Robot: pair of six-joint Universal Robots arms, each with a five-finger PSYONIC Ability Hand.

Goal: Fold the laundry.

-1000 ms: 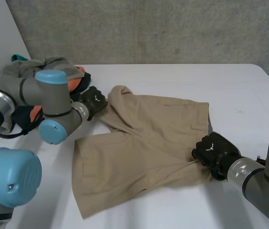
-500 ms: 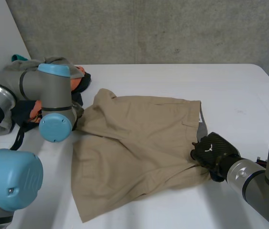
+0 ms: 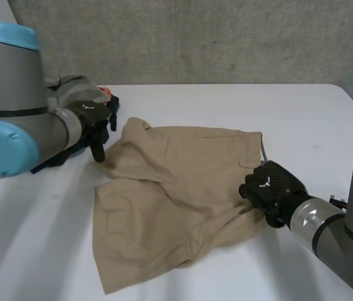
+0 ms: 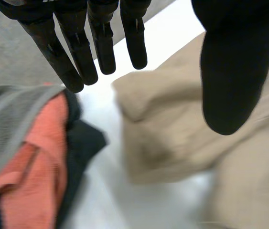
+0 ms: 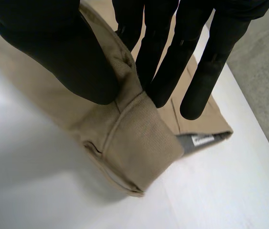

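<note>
White table (image 3: 308, 125) before a grey concrete wall (image 3: 226, 37): tan shorts (image 3: 176, 182) lay rumpled on it. My right hand (image 3: 270, 188) pinched their waistband between thumb and fingers; my left hand (image 3: 94, 119), fingers straight and apart, hung empty beside the laundry pile (image 3: 73, 86).

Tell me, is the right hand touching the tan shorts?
Touching. The right wrist view shows the right hand pinching a folded edge of the tan shorts between its thumb and fingers.
</note>
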